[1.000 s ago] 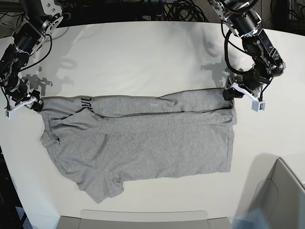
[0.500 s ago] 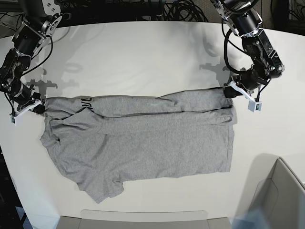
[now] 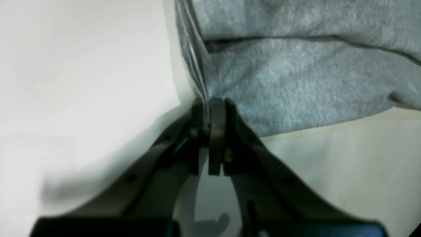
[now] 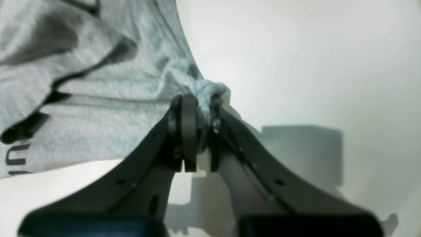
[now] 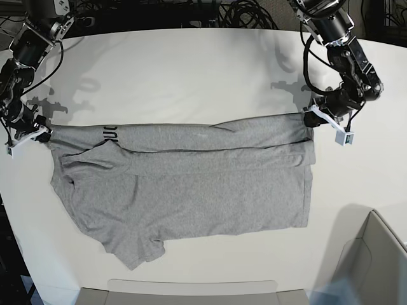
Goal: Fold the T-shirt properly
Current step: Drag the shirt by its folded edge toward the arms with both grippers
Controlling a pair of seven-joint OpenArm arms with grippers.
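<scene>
Left gripper [image 3: 210, 113] was pinched tight on the T-shirt [image 5: 191, 184] edge, fabric right between its tips. Right gripper [image 4: 197, 108] had the opposite corner clamped too, black lettering [image 4: 16, 159] off to its left.

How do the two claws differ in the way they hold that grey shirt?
The left gripper pinches a thin, flat edge of the T-shirt, plain grey there; the right gripper clamps a bunched wad, with black lettering nearby. In the base view they grip opposite ends. Both are shut on cloth, low over the white table.
</scene>
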